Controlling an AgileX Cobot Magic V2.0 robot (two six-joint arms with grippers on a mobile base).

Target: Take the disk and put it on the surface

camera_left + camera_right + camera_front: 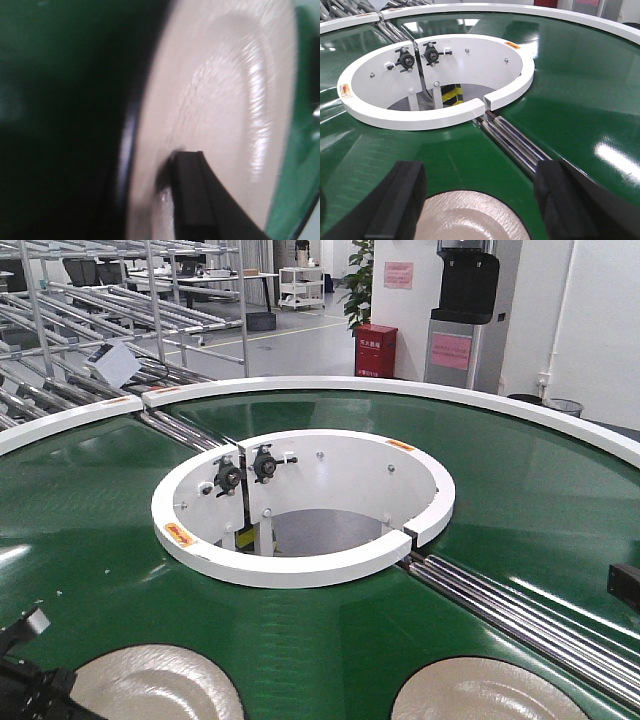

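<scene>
Two pale, ridged disks lie on the green belt [90,540] at the near edge: a left disk [150,685] and a right disk [490,692]. My left gripper [30,670] is at the left disk's rim. In the blurred left wrist view that disk [225,100] fills the frame, and one black finger [192,195] presses on its top face near the rim. The other finger is hidden, and the left gripper [160,165] looks shut on the disk. My right gripper [477,200] hangs open well above the right disk [470,220], one finger on each side. The surface is in view.
The white inner ring [300,565] with its bearing mounts stands at the belt's centre. Steel rollers [520,610] cross the belt at the right, close to the right disk. The white outer rim [400,390] curves behind. Metal racks [100,300] and a red cabinet [375,350] stand beyond.
</scene>
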